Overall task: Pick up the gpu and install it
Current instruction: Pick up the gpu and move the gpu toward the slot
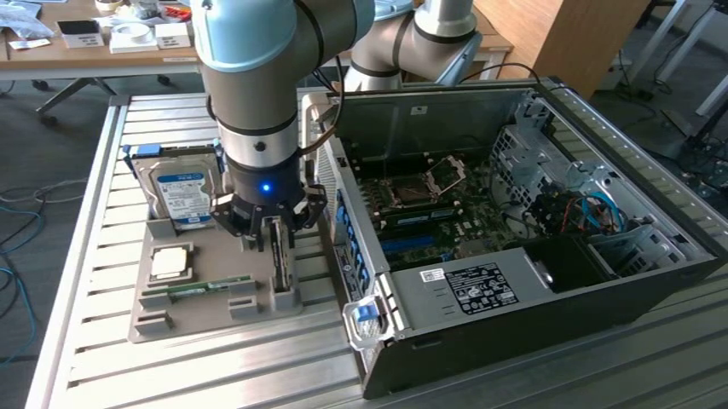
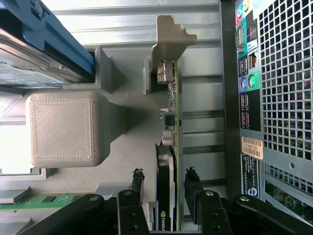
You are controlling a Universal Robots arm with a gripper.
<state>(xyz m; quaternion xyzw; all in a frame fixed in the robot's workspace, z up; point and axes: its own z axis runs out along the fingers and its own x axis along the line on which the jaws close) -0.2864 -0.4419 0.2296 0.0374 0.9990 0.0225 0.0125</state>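
A Universal Robots arm hangs its gripper [image 1: 276, 247] over a grey holder tray [image 1: 153, 319] on the slatted metal worktop [image 1: 136, 375], just beside an open computer case [image 1: 512, 281]. The gpu [image 1: 280, 271] stands on its long edge in a slot along the tray's edge nearest the case, one end seated in a grey bracket at the tray's front corner. The gripper is part open. Its two black fingers [image 2: 138, 178] straddle the card, one on each face, with a visible gap on both sides, so nothing is pinched. On the same tray a silver hard drive [image 1: 182, 192] with a blue-and-white label stands upright at the far edge. A square processor [image 1: 170, 262] and a green RAM stick [image 1: 210, 287] lie flat nearer the front. The case lies on its side, motherboard exposed.
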